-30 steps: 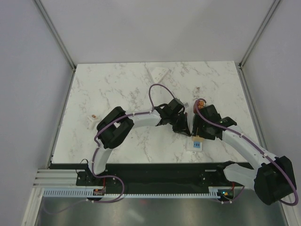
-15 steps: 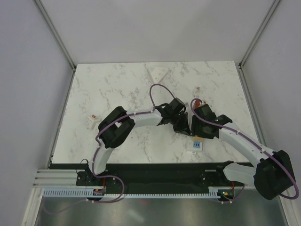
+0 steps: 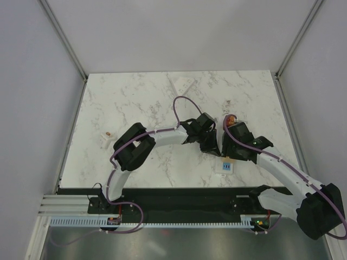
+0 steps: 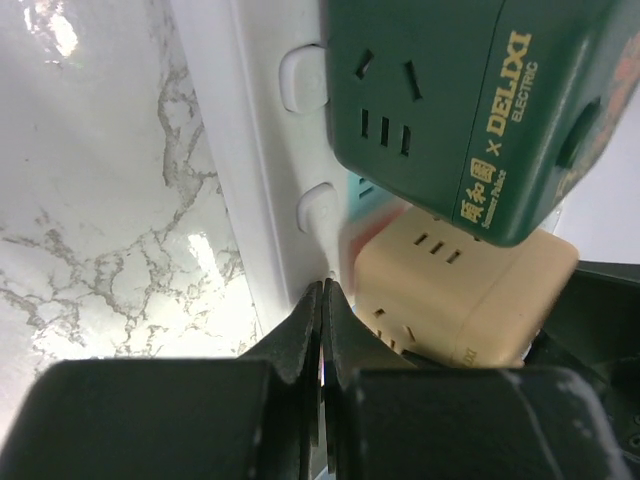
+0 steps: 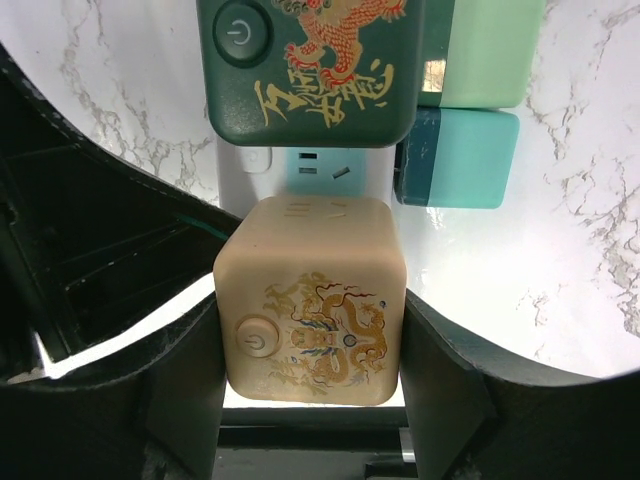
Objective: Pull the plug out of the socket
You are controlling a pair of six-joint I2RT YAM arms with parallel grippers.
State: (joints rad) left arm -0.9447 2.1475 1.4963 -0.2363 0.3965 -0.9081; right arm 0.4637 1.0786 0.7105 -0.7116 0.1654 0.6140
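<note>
A beige cube plug (image 5: 312, 262) with a dragon print and a power button sits on a white power strip (image 5: 232, 172). My right gripper (image 5: 310, 312) is shut on it, one finger against each side. A dark green cube plug (image 5: 310, 70) sits right behind it on the same strip. In the left wrist view the beige plug (image 4: 470, 290) and the green plug (image 4: 450, 100) stand on the strip (image 4: 265, 150). My left gripper (image 4: 325, 295) is shut and empty, its tips against the strip's edge beside the beige plug. In the top view both grippers, left (image 3: 209, 142) and right (image 3: 231, 151), meet right of the table's middle, near the front edge.
A teal adaptor (image 5: 460, 155) and a mint one (image 5: 485, 50) sit right of the green plug. A second white power strip (image 3: 181, 84) lies at the back. A small white object (image 3: 106, 138) lies at the left. The strip's near end (image 3: 225, 167) is close to the table's front edge.
My right gripper and forearm have shifted slightly around the beige plug. The left arm has barely moved and stays on the strip.
</note>
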